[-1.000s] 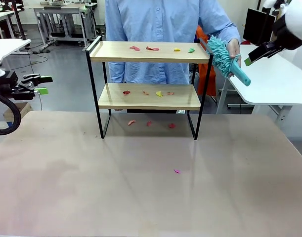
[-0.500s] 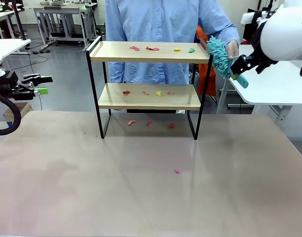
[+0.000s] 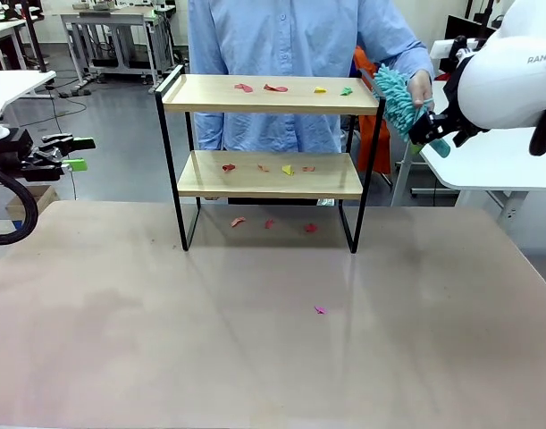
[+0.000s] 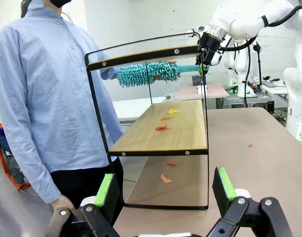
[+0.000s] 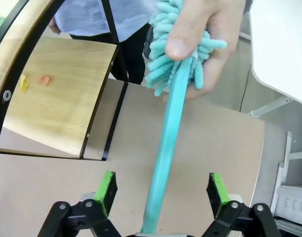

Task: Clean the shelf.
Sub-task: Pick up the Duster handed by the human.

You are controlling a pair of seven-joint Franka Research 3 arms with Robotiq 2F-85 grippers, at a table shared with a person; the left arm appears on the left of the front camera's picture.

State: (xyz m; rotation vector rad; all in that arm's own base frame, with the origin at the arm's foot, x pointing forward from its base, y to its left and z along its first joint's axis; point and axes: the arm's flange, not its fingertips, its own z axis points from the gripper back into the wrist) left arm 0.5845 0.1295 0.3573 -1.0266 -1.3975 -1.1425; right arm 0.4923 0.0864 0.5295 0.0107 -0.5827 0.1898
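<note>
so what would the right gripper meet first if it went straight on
Probably the teal plastic duster handle between the right gripper's open fingers, then the person's hand holding it.

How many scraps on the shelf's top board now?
4, in a row on the shelf's top board: a red scrap, a second red scrap beside it, a yellow scrap, then a green scrap nearest the right end. None looks hidden.
</note>
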